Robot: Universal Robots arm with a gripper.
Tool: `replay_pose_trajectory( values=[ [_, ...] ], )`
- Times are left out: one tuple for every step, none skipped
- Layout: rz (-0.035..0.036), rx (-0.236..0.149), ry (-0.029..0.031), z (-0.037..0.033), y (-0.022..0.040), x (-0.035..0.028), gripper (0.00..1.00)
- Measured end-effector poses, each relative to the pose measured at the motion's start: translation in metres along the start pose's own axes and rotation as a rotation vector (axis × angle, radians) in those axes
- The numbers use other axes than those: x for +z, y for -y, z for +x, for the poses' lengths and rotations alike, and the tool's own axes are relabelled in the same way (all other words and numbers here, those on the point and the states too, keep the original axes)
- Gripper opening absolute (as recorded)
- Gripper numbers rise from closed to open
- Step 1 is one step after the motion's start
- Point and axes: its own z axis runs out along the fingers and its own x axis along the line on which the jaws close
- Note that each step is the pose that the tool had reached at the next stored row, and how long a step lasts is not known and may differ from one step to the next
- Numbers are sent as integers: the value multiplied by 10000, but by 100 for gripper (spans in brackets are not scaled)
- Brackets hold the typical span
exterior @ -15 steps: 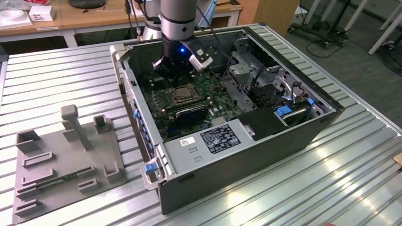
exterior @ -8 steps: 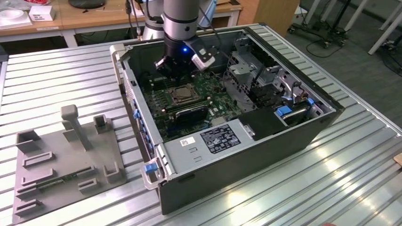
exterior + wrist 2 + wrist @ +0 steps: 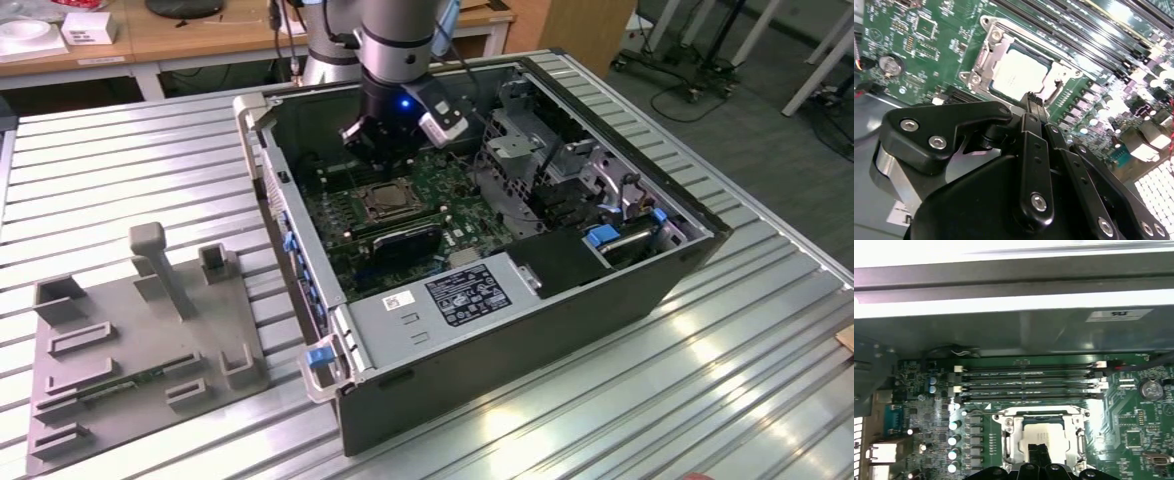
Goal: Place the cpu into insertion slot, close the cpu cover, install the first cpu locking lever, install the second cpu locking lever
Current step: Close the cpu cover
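The cpu (image 3: 1018, 76) (image 3: 1048, 432) lies flat in the insertion slot (image 3: 387, 197) on the green motherboard, its pale metal top showing. The cpu cover (image 3: 985, 56) (image 3: 1013, 436), a silver frame, lies down around the chip. My gripper (image 3: 379, 168) hangs inside the open computer case, just above the socket's edge. In both wrist views its black fingertips (image 3: 1030, 100) (image 3: 1039, 450) are pressed together with nothing between them, and they overlap the chip's near edge. How the locking levers stand I cannot tell.
The open computer case (image 3: 534, 330) lies on a ribbed metal table. Long black memory slots (image 3: 1029, 382) run beside the socket. Drive cages and blue clips (image 3: 607, 235) fill the exterior view's right of the case. A grey fixture plate (image 3: 134, 360) sits outside at the exterior view's left.
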Motion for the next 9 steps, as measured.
replay_pose_trajectory(
  values=[
    [1,1,-1,-18,-1,0,11],
    [1,1,-1,-33,-2,0,11],
    [1,1,0,-44,-2,1,11],
    [0,0,0,-51,-3,1,11],
    [0,1,0,-51,-3,1,11],
    [-1,2,1,-51,-3,2,11],
    [0,2,0,-52,-3,1,11],
    [0,0,0,-55,-3,1,11],
    [-1,-1,-1,-61,-4,2,11]
  ],
)
